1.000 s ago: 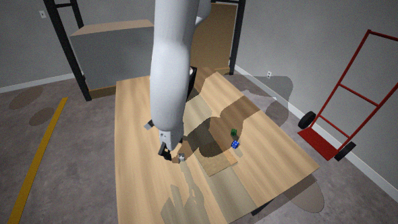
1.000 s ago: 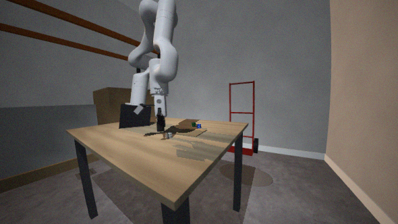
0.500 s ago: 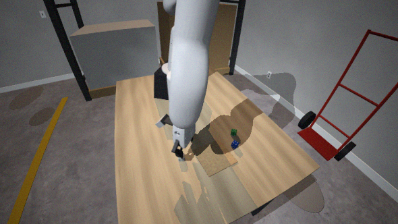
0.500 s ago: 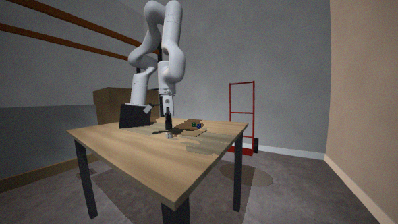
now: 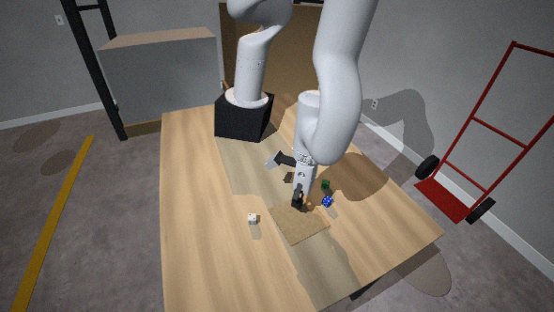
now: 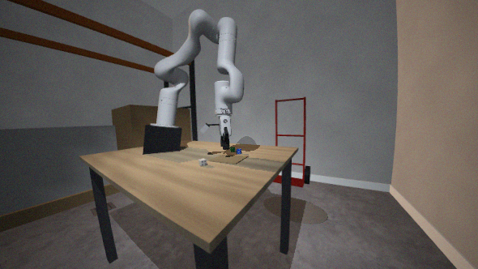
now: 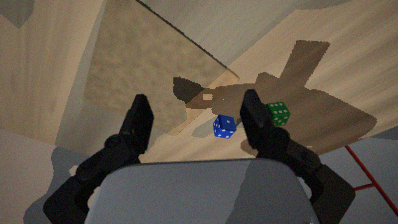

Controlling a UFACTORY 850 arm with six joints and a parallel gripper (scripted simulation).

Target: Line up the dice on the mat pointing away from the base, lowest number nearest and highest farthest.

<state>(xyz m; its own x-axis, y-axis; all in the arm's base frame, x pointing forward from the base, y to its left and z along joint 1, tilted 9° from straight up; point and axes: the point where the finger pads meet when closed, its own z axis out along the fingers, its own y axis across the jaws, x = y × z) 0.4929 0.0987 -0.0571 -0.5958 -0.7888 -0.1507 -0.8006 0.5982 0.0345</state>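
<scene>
We see a red hand truck (image 5: 499, 132) leaning against the wall beyond the table's right edge. A grey crate (image 5: 160, 75) stands behind the table's far left corner, beside a black ladder frame (image 5: 91, 66). A yellow floor stripe (image 5: 52, 221) runs along the left edge.

This looks like a warehouse or workshop storeroom. A red hand truck (image 5: 488, 127) leans against the grey wall, a black metal rack (image 5: 89, 61) stands beside a large cardboard box (image 5: 160, 70), and a yellow line (image 5: 52, 221) is painted on the grey concrete floor. 1 white robot arm (image 6: 227, 85) is mounted on a plain wooden table (image 6: 170, 190) with dark legs.
</scene>
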